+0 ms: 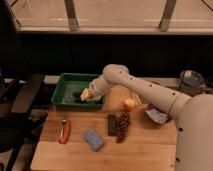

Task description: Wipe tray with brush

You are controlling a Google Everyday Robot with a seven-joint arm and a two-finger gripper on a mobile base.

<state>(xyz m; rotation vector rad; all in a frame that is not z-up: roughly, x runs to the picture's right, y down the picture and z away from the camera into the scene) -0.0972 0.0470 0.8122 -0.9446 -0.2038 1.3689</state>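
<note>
A white robot arm reached left across a wooden worktop (150, 147) over the green tray (64, 90), its end effector (86, 94) near the right wall, probably placed for wiping. It was closed, possibly gripping something thin. A dark sliver, likely the brush (77, 93), moved along with it at its tip. A red-handled tool (64, 131) and a blue sponge (93, 139) sat apart, nearer the front.

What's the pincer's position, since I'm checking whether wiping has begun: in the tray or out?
Out: the pincer is over the green tray, toward its front edge. Contact with the floor: cannot tell.
</note>
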